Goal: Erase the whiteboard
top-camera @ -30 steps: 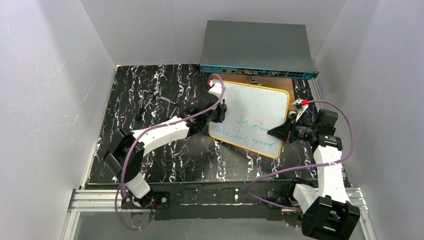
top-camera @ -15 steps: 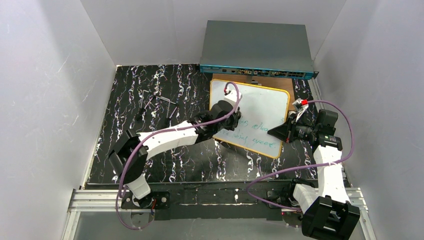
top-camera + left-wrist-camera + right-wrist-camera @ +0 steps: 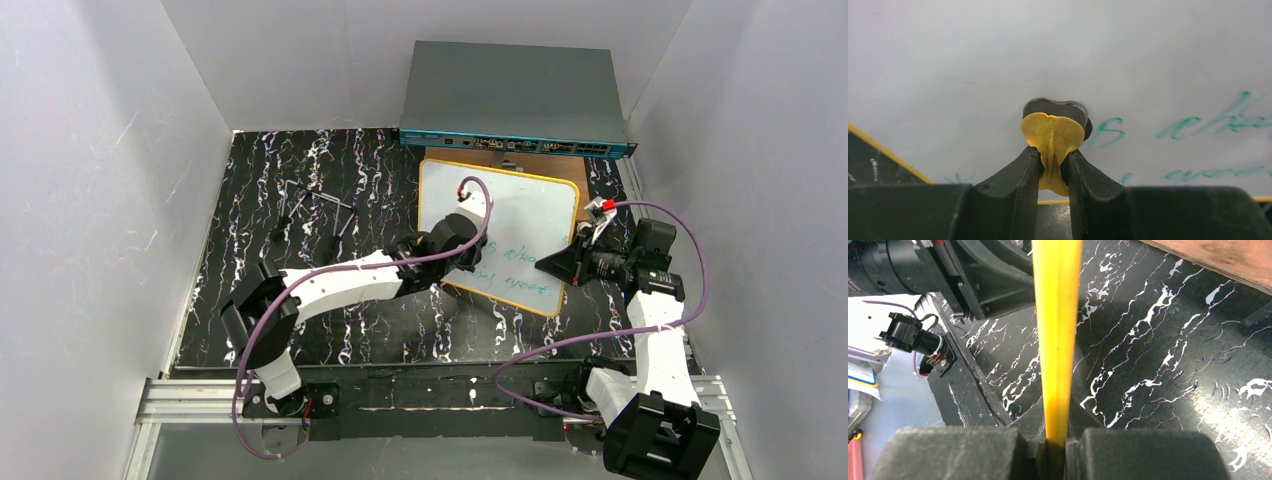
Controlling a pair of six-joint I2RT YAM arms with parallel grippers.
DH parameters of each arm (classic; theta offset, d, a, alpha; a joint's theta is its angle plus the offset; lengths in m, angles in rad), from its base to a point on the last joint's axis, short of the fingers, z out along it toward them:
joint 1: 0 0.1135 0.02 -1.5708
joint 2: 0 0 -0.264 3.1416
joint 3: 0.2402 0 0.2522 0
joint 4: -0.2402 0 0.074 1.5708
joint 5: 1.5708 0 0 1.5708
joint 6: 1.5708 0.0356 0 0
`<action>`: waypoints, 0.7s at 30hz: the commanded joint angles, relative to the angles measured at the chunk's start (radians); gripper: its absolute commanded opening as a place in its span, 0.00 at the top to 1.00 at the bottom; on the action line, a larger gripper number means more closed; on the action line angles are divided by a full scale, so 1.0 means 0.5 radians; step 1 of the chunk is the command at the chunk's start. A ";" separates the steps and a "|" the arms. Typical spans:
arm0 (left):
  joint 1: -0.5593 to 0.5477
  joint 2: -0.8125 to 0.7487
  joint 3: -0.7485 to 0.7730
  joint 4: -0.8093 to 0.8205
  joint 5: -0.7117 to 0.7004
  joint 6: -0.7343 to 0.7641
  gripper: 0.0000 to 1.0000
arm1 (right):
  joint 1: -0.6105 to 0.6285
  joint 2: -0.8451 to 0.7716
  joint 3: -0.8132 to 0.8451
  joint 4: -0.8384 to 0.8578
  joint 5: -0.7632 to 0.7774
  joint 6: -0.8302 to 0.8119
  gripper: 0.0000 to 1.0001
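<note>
Black table point(image 3: 250, 180): my left gripper point(image 3: 1052, 157) pinches an eraser point(image 3: 1053, 132) on the whiteboard point(image 3: 530, 205), right gripper point(image 3: 1055, 437) its rim point(image 3: 1058, 315); wiping may wrench it loose.

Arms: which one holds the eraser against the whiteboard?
The left arm: left fingers pinch the yellow eraser against the whiteboard; right fingers just clamp its yellow rim.

Glossy smooth whiteboard point(image 3: 523, 208), marble-look black table point(image 3: 300, 175), matt wooden board point(image 3: 1230, 255)
</note>
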State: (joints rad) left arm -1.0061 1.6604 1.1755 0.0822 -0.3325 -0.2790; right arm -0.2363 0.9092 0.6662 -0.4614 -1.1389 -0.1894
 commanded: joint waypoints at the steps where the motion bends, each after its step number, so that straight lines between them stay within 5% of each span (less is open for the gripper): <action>1: 0.015 0.021 0.063 0.032 -0.032 0.015 1.00 | 0.031 -0.052 0.100 0.016 -0.301 -0.057 0.99; 9: 0.315 -0.139 -0.121 0.038 0.080 -0.049 1.00 | 0.031 -0.061 0.102 0.015 -0.308 -0.059 0.99; 16: -0.045 -0.038 -0.086 0.129 -0.006 -0.062 1.00 | 0.031 -0.055 0.100 0.020 -0.300 -0.057 0.99; 21: -0.053 -0.012 -0.026 0.096 -0.054 -0.025 1.00 | 0.031 -0.056 0.102 0.016 -0.299 -0.058 0.99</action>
State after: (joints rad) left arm -1.0435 1.6539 1.1267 0.1234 -0.3389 -0.3050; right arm -0.2363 0.9085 0.6662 -0.4629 -1.1400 -0.1913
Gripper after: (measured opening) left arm 0.213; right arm 0.110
